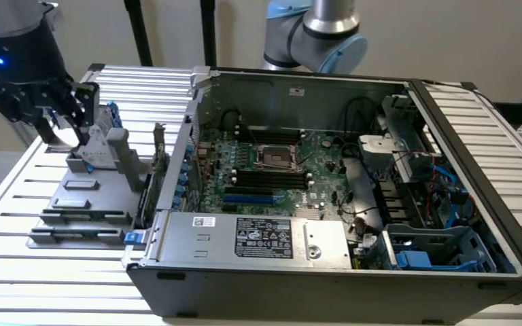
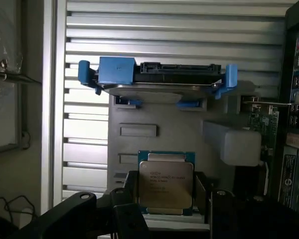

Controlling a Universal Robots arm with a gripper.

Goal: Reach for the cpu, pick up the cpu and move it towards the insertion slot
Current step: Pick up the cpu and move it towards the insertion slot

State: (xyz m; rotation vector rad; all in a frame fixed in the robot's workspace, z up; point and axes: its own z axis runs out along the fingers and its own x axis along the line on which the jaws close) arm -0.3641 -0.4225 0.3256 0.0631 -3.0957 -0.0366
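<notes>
One robot arm's black end effector [image 1: 68,130] hangs over a grey holder [image 1: 79,204] on the slatted metal tabletop [image 1: 16,183], at the exterior view's left. Seen from the wrist, its two fingers [image 2: 202,196] are closed in against opposite side edges of the cpu [image 2: 165,181], a flat silver chip with a green border, gripping it. Just beyond stands a silver hard drive [image 2: 154,88] in a blue bracket. Well apart, inside the open computer case [image 1: 334,88], lies the insertion slot [image 1: 274,157], silver-framed, on the green board.
</notes>
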